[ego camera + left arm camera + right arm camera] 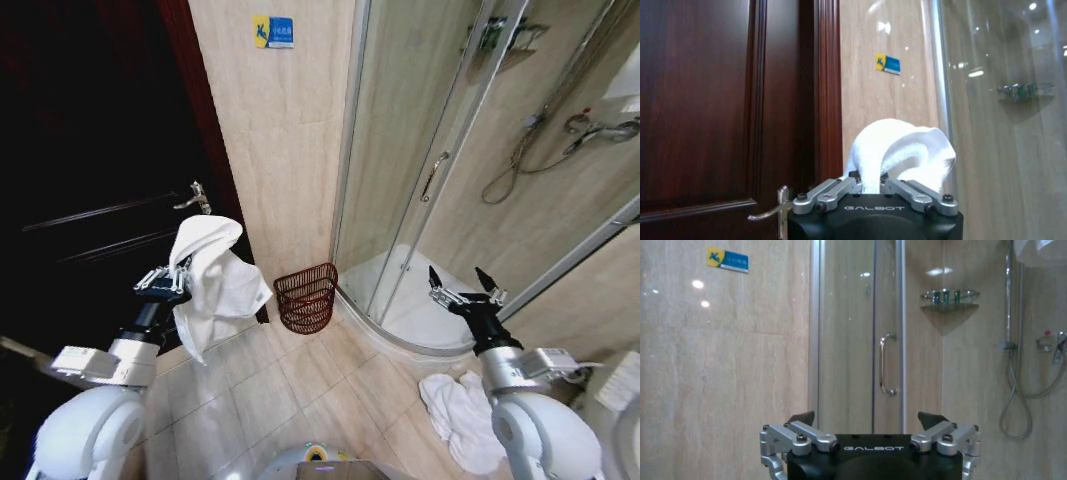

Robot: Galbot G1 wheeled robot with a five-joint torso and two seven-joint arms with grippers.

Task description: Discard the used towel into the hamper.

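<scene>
At ten o'clock from the hamper [307, 297] on the floor, the left end effector [176, 271] pinches the towel [212, 283] aloft; carry it fully over the rim before letting go. Right end effector [467, 289] idles spread by the shower

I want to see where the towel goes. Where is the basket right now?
In the head view the hamper stands on the floor against the tiled wall, between the dark door and the shower's glass door, right of the towel held by the left tool.
</scene>
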